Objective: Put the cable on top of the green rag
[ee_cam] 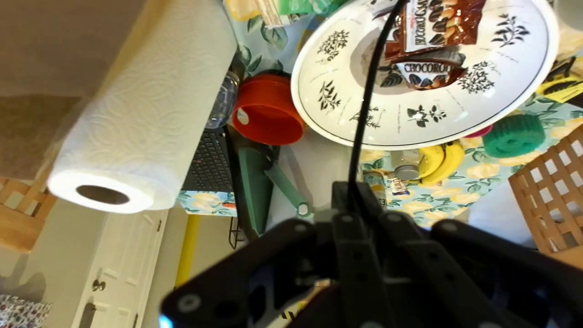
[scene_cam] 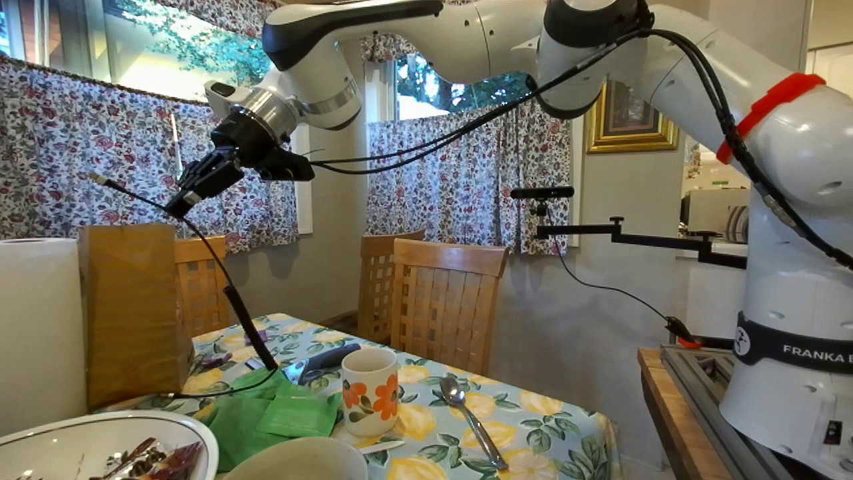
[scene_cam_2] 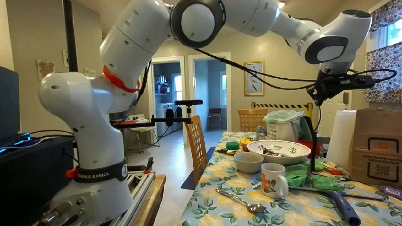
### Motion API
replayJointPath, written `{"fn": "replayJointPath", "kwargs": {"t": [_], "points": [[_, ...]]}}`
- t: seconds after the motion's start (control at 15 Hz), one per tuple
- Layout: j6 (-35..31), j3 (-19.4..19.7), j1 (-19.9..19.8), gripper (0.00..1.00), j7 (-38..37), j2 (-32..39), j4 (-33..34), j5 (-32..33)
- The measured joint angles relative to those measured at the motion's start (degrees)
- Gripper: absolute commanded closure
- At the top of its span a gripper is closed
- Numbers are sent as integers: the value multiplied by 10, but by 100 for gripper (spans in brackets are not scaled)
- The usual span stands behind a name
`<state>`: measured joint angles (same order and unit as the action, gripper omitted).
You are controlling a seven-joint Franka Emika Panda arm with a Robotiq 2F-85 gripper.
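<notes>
Bowl [ee_cam: 455, 130] holds brown snack packets [ee_cam: 432, 27]. Beyond it in an exterior view, the bin [scene_cam_2: 282, 131] has a pale green liner [scene_cam_2: 281, 115] folded over its rim. I see only part of the insides of mug [scene_cam: 370, 393] and small bowl [scene_cam_2: 248, 164].

Cable [scene_cam: 248, 327]: gripped in my closed end effector [scene_cam: 178, 205], raised over the surface [scene_cam: 546, 433]. Plug end juts out past the grip, tipped a little upward; the long part hangs down, its axis steep, thick sleeve low on it. Below the sleeve a thin tail runs across the green rag [scene_cam: 243, 423]; can't tell how much touches.

Room: paper bag [scene_cam_2: 375, 141] stands near the rag, towel roll [ee_cam: 150, 114] beside the bag, both away from my base. Mug and small bowl sit base-side. Spoon [scene_cam_2: 240, 201] lies between mug and the edge facing my base, bare surface around it.
</notes>
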<state>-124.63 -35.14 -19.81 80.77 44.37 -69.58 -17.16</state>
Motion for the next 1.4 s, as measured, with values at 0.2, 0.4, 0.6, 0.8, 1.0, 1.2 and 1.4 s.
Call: {"fn": "replayJointPath", "kwargs": {"t": [0.2, 0.4, 0.6, 0.8, 1.0, 1.2, 1.4], "points": [[5, 27, -1, 99, 38, -47, -72, -52], [-11, 57, 4, 99, 81, -91, -149, -105], [-44, 89, 17, 99, 125, -130, -231, -141], [-76, 118, 34, 99, 161, -164, -309, -164], [-99, 141, 55, 99, 184, -190, -366, -179], [-115, 159, 73, 99, 198, -209, -403, -190], [-133, 170, 86, 99, 223, -223, -430, -214]]}}
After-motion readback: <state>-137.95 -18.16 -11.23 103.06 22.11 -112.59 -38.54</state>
